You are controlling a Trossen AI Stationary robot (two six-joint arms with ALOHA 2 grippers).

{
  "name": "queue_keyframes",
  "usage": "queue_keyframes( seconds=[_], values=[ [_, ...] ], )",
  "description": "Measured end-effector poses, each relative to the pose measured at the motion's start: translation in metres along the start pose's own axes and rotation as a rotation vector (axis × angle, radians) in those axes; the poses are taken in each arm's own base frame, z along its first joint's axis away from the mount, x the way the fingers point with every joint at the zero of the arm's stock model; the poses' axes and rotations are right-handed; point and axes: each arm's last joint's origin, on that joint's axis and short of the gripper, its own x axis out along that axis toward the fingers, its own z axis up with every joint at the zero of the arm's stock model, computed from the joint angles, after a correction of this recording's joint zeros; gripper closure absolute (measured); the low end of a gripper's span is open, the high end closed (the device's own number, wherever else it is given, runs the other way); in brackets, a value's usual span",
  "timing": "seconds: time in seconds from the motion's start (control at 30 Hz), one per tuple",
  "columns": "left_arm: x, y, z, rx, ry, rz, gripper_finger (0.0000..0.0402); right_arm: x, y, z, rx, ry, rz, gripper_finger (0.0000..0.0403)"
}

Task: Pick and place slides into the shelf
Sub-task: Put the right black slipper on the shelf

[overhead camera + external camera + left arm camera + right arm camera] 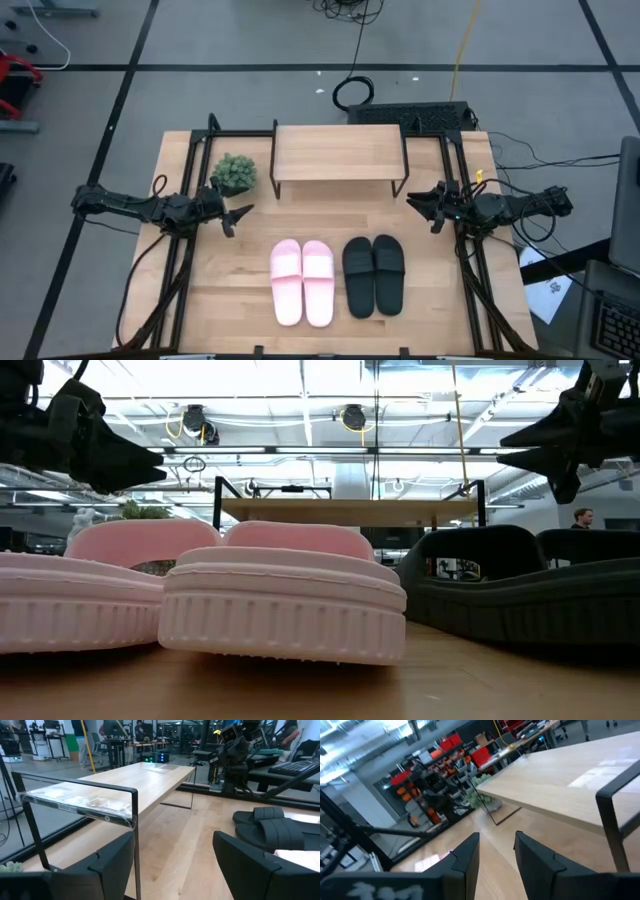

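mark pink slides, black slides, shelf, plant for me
pink slides (pixel 302 282), high view, on the straps of the pair.
black slides (pixel 374 273), high view, on the inner edges of the pair.
shelf (pixel 338 153), high view, middle of the plank top.
plant (pixel 235 172), high view, on its foliage.

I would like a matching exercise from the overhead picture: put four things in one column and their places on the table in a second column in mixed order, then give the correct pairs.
Things:
1. light pink pair of slides
2. black pair of slides
3. small green potted plant
4. low shelf with light wooden top and black metal legs

Places:
A. far middle of the table
B. near edge, toward the right arm
C. beside the shelf, on the left arm's side
D. near edge, toward the left arm

Pairs: 1-D, 2-B, 3-C, 4-A
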Motion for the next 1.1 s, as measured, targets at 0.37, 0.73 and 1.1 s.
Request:
queue_keyframes(
  seconds=[0.37, 0.73, 1.1],
  values=[
    [0.000, 0.001, 0.008, -0.208, -0.085, 0.038, 0.0131, -0.001, 0.008, 0.014, 0.110, -0.126, 0.080, 0.0289],
    [-0.004, 0.001, 0.028, -0.558, -0.261, -0.056, 0.0131, -0.005, 0.014, 0.032, 0.151, -0.331, 0.070, 0.0289],
    [-0.018, 0.003, 0.076, -0.704, -0.475, -0.226, 0.0131, -0.015, 0.032, 0.059, 0.124, -0.538, 0.419, 0.0289]
  ],
)
